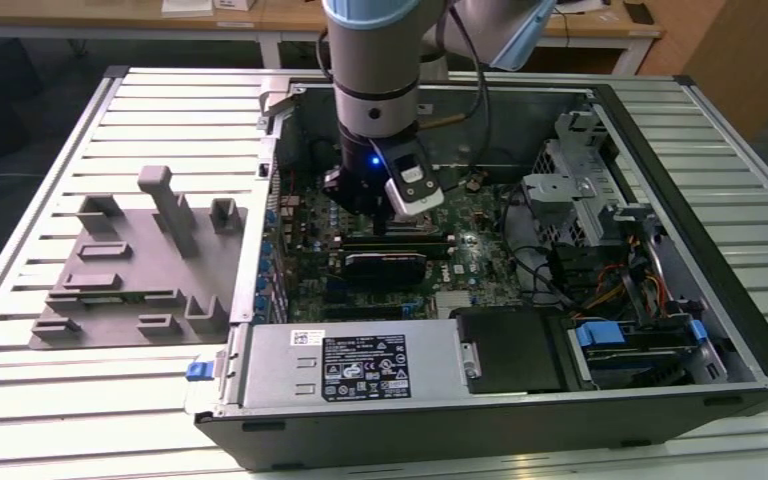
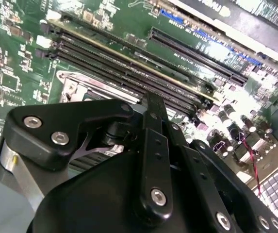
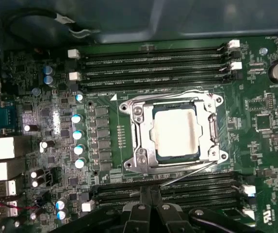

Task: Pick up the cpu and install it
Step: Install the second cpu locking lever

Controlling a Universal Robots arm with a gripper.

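Sitting seated in the metal socket frame [image 3: 173, 132] on the motherboard [image 3: 255, 121]: the cpu [image 3: 175, 132], silver top up, inside the open computer case [image 1: 744, 330]. Gripper [image 3: 151, 194] hovering just above the board beside the socket, fingers [image 3: 146, 204] pressed together, holding nothing. Arm [image 1: 373, 90] pointing straight down into the case. Grey fixture blocks [image 1: 137, 260] on slatted table [image 1: 37, 400], exterior view's left.

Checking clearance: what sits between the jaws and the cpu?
In the first wrist view, memory slots lie between the gripper and the cpu in its socket.
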